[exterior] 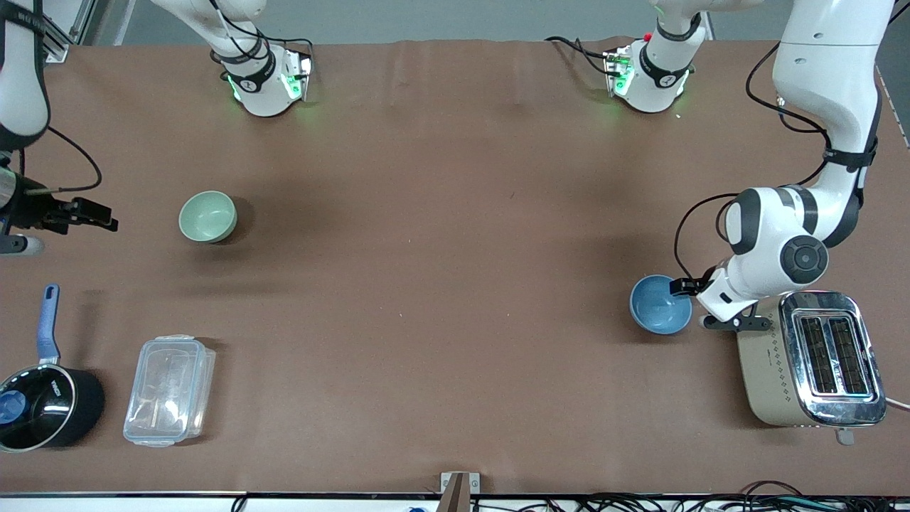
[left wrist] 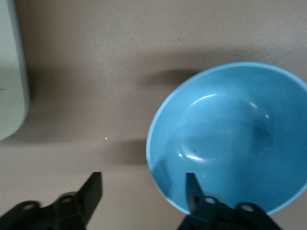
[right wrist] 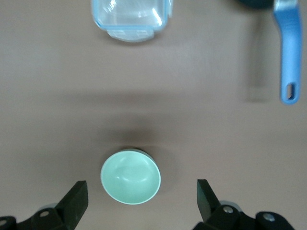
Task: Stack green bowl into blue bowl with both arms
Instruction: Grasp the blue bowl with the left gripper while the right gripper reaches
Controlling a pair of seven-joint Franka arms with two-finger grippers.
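Observation:
The pale green bowl [exterior: 207, 217] stands upright on the brown table toward the right arm's end. It also shows in the right wrist view [right wrist: 130, 176]. My right gripper [exterior: 99, 216] hangs open and empty in the air beside it, at the table's end, its fingers [right wrist: 76, 199] spread wide. The blue bowl [exterior: 660, 304] stands upright toward the left arm's end, next to the toaster. My left gripper [exterior: 693, 295] is low at its rim, open. In the left wrist view [left wrist: 143, 191] one finger [left wrist: 192, 189] is over the bowl's inside [left wrist: 230, 139] and the other is outside the rim.
A cream and chrome toaster [exterior: 810, 359] stands close beside the blue bowl and under the left arm's wrist. A black saucepan with a blue handle [exterior: 43, 398] and a clear plastic box [exterior: 169, 390] sit nearer the front camera than the green bowl.

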